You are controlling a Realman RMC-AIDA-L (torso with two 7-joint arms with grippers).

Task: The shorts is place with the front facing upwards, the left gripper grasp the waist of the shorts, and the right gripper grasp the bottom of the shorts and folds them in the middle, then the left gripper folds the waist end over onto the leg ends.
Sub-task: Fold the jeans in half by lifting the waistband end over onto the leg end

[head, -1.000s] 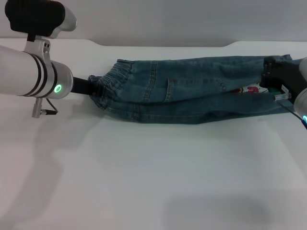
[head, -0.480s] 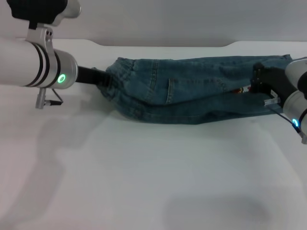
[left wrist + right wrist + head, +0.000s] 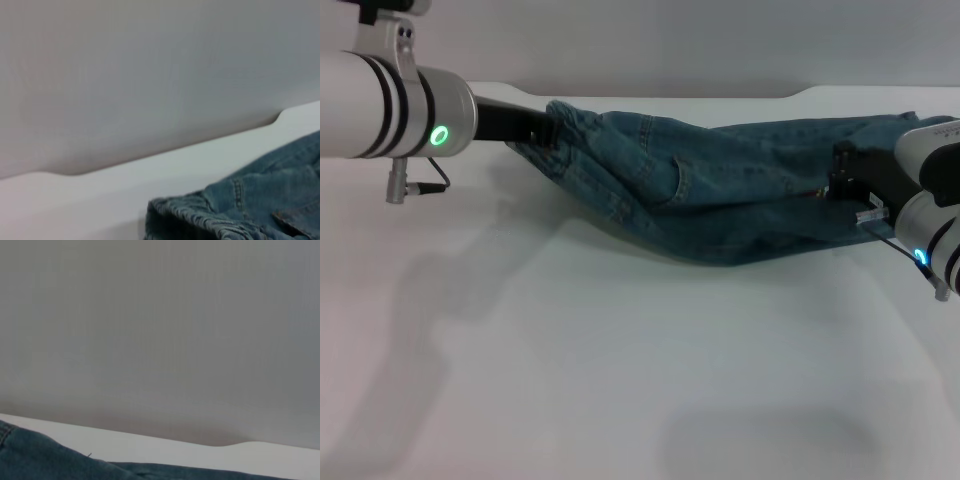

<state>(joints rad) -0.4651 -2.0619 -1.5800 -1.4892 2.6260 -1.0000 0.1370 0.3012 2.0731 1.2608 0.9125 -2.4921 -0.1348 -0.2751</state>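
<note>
Sagging between grips, the shorts (image 3: 720,205) are soft, limp denim; your left gripper (image 3: 548,128) fingers pinch the waist (image 3: 570,122), while the right gripper (image 3: 848,180) fingers clamp the leg ends (image 3: 880,160).

The left claw (image 3: 548,131) reaches in from the left on its thick white arm, green ring lit, clamped on gathered denim and raised. The right claw (image 3: 847,178) sits low at the far right, blue light showing, fingers shut.
</note>
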